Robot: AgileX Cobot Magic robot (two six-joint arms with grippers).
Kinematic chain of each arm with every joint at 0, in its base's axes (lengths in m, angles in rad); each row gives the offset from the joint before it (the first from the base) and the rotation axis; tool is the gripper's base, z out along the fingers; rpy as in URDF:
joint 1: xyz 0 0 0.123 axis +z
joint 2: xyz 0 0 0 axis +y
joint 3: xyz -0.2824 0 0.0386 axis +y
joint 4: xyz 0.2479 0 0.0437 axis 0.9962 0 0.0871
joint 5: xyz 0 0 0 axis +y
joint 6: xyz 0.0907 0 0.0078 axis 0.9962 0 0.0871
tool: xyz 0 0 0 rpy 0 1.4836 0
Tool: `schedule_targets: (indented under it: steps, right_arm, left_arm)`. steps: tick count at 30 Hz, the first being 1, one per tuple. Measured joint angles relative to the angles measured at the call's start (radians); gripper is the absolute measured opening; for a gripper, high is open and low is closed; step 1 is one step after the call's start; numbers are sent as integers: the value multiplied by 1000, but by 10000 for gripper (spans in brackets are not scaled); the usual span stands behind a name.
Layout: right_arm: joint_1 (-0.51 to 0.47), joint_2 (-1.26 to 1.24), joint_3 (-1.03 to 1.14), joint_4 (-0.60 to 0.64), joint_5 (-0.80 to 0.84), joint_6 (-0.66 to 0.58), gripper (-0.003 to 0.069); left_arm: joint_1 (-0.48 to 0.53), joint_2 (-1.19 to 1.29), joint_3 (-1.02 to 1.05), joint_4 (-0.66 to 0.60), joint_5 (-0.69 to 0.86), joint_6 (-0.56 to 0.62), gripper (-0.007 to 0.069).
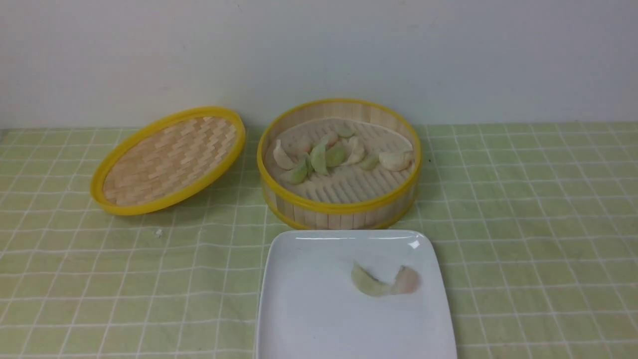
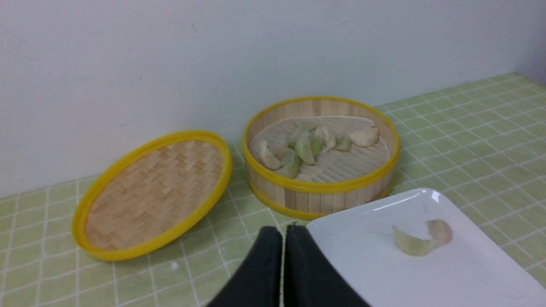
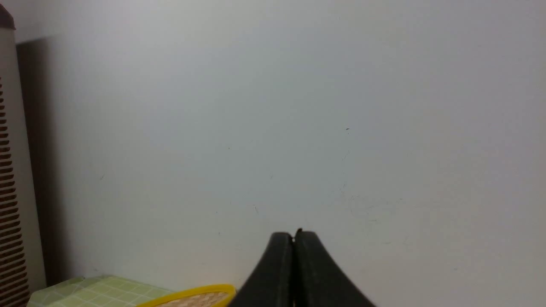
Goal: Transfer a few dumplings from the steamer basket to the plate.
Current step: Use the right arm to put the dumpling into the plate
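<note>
- Nearest in the front view sits a large glossy white rounded-square plate (image 1: 309, 309), its near edge cut off by the frame. Two dumplings touch on its right half: one pale green (image 1: 369, 284), one faintly pink (image 1: 407, 280). Their pleats are too soft to make out.
- Just behind the plate's far edge stands a round bamboo steamer basket (image 1: 339, 205) with yellow rims. More green and whitish dumplings (image 1: 319, 158) cluster toward the back of its slatted floor; the front slats are bare.
- A shallow woven yellow-rimmed lid (image 1: 169, 159) sits tilted, apart from the basket on its left. Green checked cloth (image 1: 538, 224) lies open on the right.
- Left wrist view: the left gripper (image 2: 283, 230) has its black fingers (image 2: 264, 264) pressed together, holding nothing. The plate's (image 2: 362, 264) corner is just beside the fingertips. The basket (image 2: 320, 187) stands beyond them, and the lid (image 2: 153, 194) lies off to the other side.
- Right wrist view: the right gripper (image 3: 293, 235) is likewise closed tight and empty, facing a blank white wall (image 3: 298, 106). Only a sliver of lid rim (image 3: 192, 293) shows beside the fingers. A ribbed beige object (image 3: 10, 192) is cut off at the frame edge and cannot be identified.
</note>
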Motion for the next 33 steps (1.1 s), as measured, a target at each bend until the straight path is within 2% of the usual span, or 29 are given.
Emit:
schedule_targets:
  steps: [5, 10, 14, 21, 33]
  right_arm:
    - [0, 0, 0, 0, 0, 0, -14]
    - [0, 0, 0, 0, 0, 0, -14]
    - [0, 0, 0, -1, 0, 0, -14]
    - [0, 0, 0, -4, 0, 0, -14]
    - [0, 0, 0, -4, 1, 0, -14]
  left_arm:
    - [36, -15, 93, 85, -146, -12, -6]
    - [97, -97, 311, 232, -305, -128, -6]
    - [100, -187, 483, 308, -347, -186, -6]
    - [100, -268, 672, 327, -362, -221, -6]
    - [19, -268, 756, 328, -433, -228, -6]
